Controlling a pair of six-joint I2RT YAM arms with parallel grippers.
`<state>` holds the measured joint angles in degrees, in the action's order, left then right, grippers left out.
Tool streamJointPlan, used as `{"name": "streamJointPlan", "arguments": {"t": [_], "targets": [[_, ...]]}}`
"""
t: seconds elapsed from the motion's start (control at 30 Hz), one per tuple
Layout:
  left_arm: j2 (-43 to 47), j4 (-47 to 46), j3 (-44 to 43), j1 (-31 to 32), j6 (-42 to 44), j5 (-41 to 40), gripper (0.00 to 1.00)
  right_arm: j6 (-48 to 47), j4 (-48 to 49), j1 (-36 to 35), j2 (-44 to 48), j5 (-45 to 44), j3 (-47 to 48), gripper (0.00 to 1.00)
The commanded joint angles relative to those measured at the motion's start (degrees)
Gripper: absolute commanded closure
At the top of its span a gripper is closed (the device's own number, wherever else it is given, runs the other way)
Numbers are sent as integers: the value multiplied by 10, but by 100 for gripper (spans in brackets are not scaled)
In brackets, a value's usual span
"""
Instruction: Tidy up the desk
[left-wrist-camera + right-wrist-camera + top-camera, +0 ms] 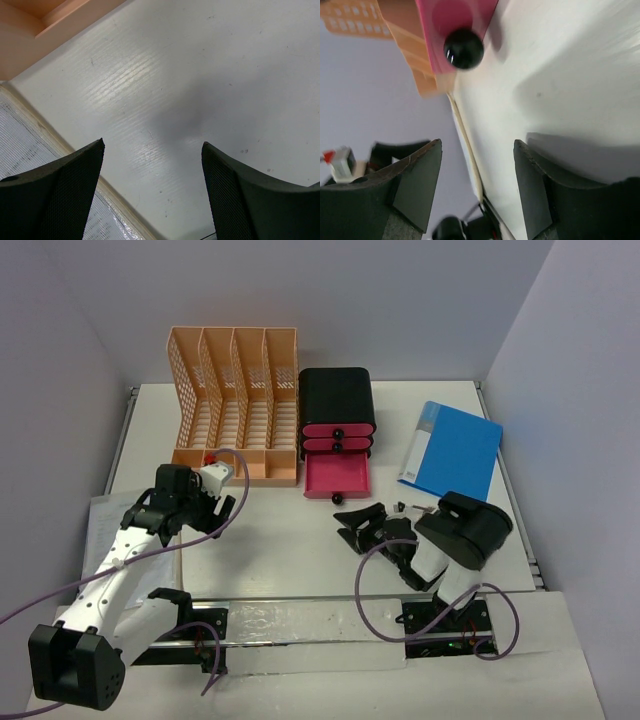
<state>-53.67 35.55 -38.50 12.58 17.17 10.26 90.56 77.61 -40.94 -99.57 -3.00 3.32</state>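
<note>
The desk [270, 550] is a wide white tabletop. My left gripper [203, 503] hangs over it just in front of the peach file rack [235, 405], pointing down. In the left wrist view this gripper [152, 145] is open, with only bare desk [200, 75] between its fingers. My right gripper [360, 526] lies low on its side, a little in front of the pulled-out pink drawer [337, 478]. It is open and empty [477, 142], and the drawer's black knob [464, 48] sits ahead of it.
A black box with pink drawers [338, 412] stands beside the rack. To the right lies a blue folder [450, 450]. A clear plastic sleeve [105, 530] lies at the left edge. Small dark items [408, 507] lie by the right wrist.
</note>
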Motion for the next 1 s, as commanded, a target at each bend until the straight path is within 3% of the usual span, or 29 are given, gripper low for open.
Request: {"name": "streamJointPlan", "arguments": {"t": [0.0,0.1,0.23,0.3,0.43,0.53,0.67,0.97], "targets": [[2,-11,-18,-4,3,-3,15,-121,-216,-12,127,54,31,35],[0,-14,-19,-4,3,-7,15,-237,-545,-40,244,-17,118,34],[-1,-14,-21,-4,3,0,15,-333,-841,-86,338,-173,242,31],[0,-14,-20,-4,4,1,15,-355,-937,-86,362,-227,277,31],[1,-14,-19,-4,4,1,15,-380,-1050,-62,398,-273,310,32],[0,-14,-19,-4,4,3,15,-412,-1107,-8,393,-257,323,32],[3,-12,-22,-4,2,2,15,-444,-1118,40,366,-243,331,33],[4,-9,-19,-4,3,2,15,-493,-1077,44,322,-251,377,37]]}}
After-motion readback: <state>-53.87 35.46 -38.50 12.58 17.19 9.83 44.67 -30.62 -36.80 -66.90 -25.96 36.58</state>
